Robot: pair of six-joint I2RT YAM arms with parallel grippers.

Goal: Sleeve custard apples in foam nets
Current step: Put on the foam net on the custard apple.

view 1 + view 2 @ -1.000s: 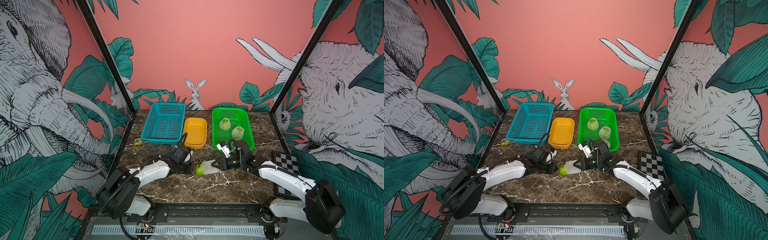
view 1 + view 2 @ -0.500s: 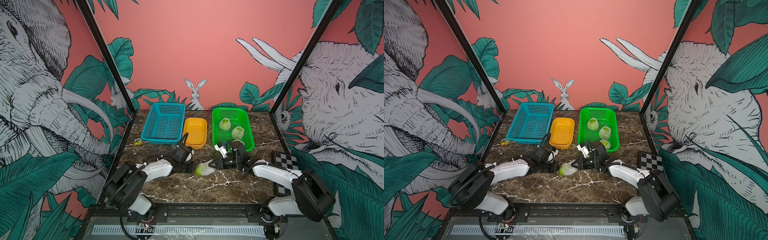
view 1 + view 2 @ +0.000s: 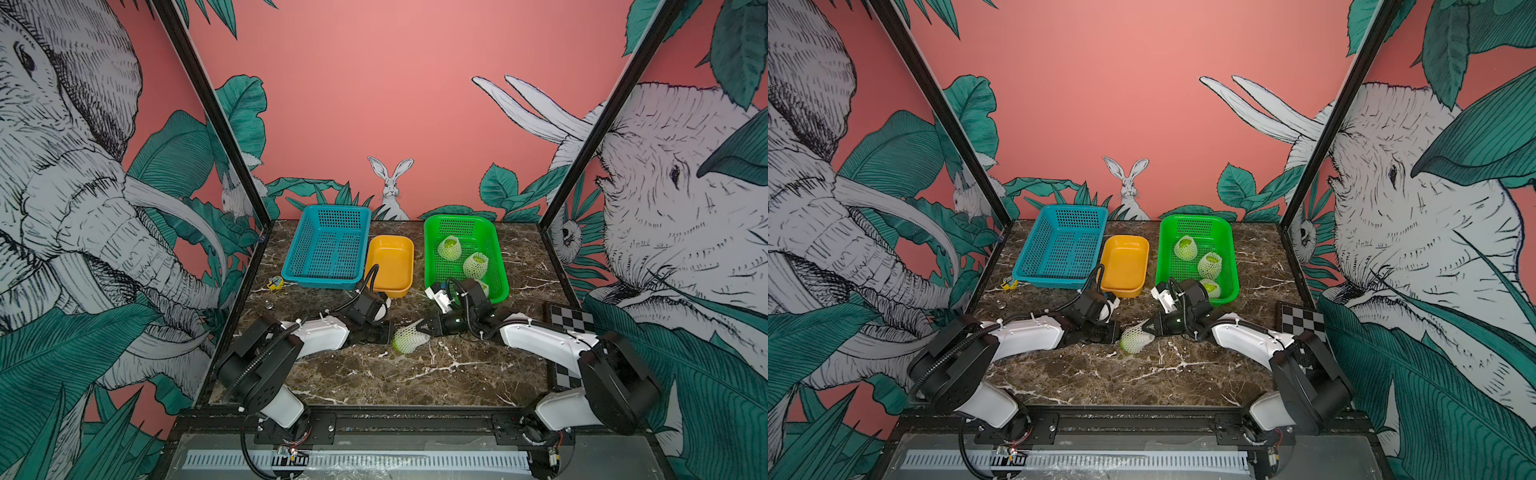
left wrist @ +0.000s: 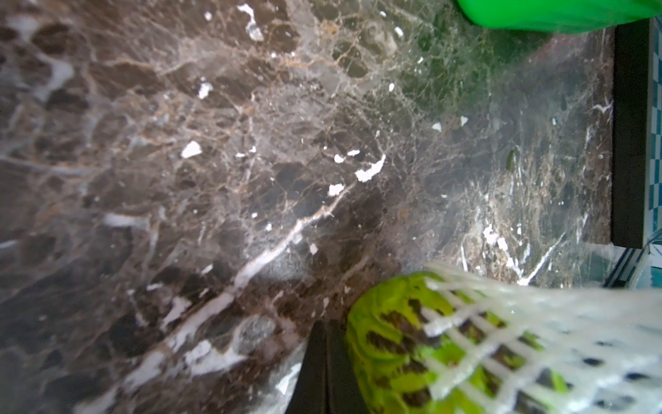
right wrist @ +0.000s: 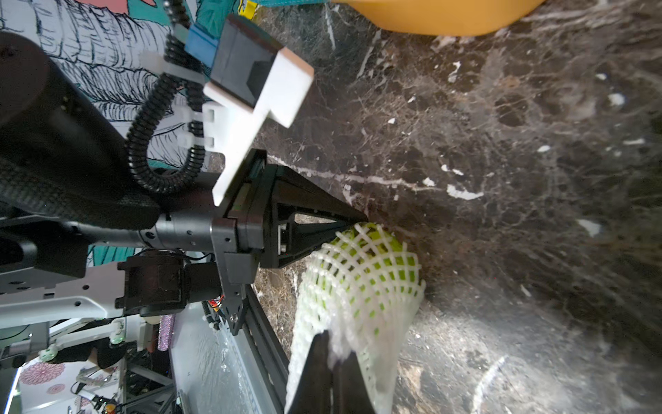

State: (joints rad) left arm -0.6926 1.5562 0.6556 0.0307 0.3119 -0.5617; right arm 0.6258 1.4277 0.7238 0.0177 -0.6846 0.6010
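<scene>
one custard apple point(image 3: 400, 344) lies on the marble surface point(image 3: 415, 382), in front of the green basket point(image 3: 500, 266), off its near left corner and clear of its wall. a foam net point(image 3: 413, 334) covers most of this fruit. the end turned away from the green basket is bare, and in the left wrist view you see its green, dark-flecked skin past the net's rim. the net's loose tail points back toward the green basket.

the right fingers point(image 5: 318, 369) are clenched on that bunched tail, grasping the foam net. the left fingers point(image 5: 322, 215) are pressed together. their tip meets the net's rim at the bare end of the fruit, and you cannot tell whether a strand is caught between them. in both top views the two arms lie low over the surface, one at each end of the fruit.

inside the green basket sit three more netted custard apples:
- the far fruit point(image 3: 1185, 248)
- the middle fruit point(image 3: 1209, 265)
- the near fruit point(image 3: 1212, 287), partly hidden behind the right arm point(image 3: 1237, 336)

an orange tub point(image 3: 390, 257) stands just beside the green basket, with a blue basket point(image 3: 336, 210) beyond it. a checkerboard point(image 3: 569, 318) lies off the green basket's other near corner.
</scene>
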